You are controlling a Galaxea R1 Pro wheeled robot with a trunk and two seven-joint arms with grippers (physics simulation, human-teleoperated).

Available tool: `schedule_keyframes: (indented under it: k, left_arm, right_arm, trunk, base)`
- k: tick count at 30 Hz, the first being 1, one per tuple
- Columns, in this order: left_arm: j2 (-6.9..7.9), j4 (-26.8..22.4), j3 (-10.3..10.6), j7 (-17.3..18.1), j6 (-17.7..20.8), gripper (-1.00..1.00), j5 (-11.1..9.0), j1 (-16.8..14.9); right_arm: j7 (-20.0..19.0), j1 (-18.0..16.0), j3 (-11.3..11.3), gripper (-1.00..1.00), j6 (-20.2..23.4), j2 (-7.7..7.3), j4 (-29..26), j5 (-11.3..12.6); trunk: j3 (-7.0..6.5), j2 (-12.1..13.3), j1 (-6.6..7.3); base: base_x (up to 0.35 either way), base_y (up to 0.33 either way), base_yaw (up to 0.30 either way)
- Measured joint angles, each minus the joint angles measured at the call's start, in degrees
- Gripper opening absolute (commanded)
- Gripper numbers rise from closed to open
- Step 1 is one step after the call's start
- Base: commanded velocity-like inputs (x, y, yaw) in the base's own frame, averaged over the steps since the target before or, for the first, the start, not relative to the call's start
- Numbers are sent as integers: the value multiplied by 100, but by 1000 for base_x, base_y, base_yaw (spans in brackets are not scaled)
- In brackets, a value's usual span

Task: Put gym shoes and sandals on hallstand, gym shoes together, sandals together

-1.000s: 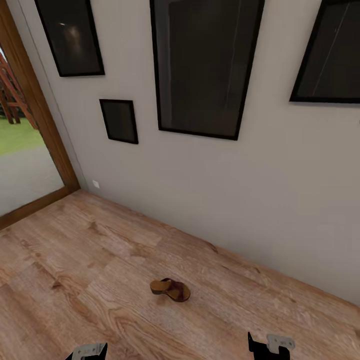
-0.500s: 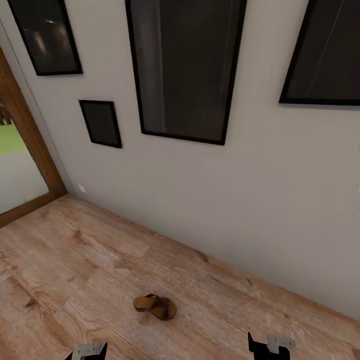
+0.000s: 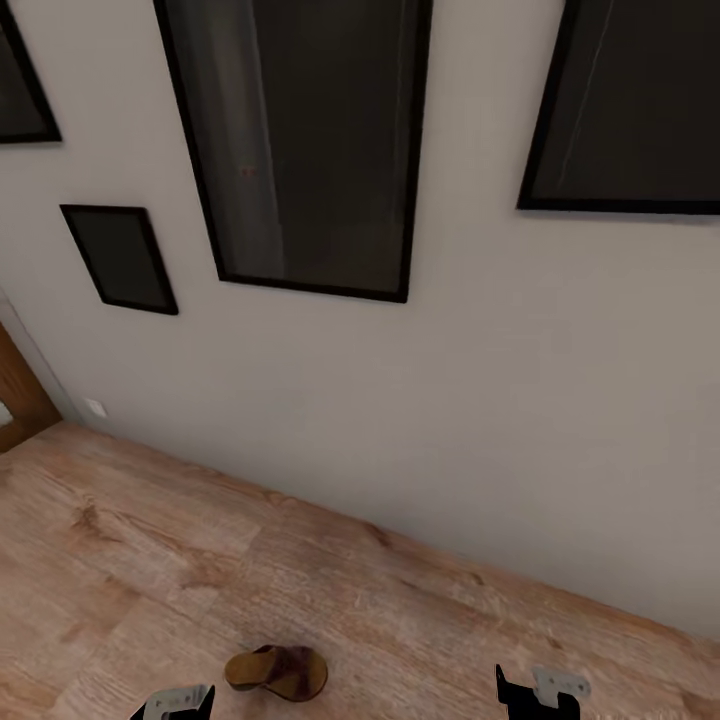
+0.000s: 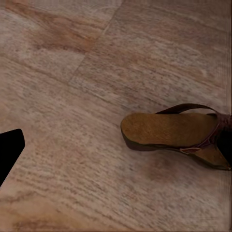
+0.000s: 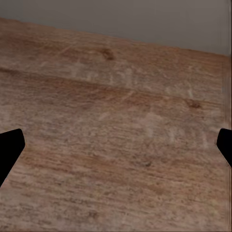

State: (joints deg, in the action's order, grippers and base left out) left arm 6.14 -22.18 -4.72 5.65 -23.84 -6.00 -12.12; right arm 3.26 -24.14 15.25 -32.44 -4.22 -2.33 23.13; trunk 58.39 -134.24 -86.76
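Off-white wall (image 3: 300,420) with black-framed pictures (image 3: 300,140). Wood-plank corridor floor (image 3: 420,630) below. One brown sandal (image 3: 277,671) flat on floor, near left gripper (image 3: 175,703), untouched. Right gripper (image 5: 116,145): jaws spread. Left jaws: cannot tell.

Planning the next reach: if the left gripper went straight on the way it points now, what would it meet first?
Probably the brown sandal: the left wrist view looks down onto it and wood planks. The brown sandal lies off to one side of that line, so the left gripper would likely miss it, though depth is unclear.
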Motion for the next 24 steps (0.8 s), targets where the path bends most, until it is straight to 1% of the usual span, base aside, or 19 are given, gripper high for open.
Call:
schedule_keyframes:
  k: [13,16,24]
  left_arm:
    - [2,-8,0,0,0,100,0,0]
    - [2,-8,-1,0,0,100,0,0]
    - [2,-7,-1,-1,1,100,0,1]
  right_arm:
    - [1,0,0,100,0,0,-3,8]
    - [2,0,-1,100,2,0,-5,8]
    - [4,1,-1,100,3,1,-2,8]
  trunk:
    - [0,0,0]
    - [0,0,0]
    - [0,0,0]
  base:
    - [7,8,-283]
    - [67,144,-283]
    - [107,227,-255]
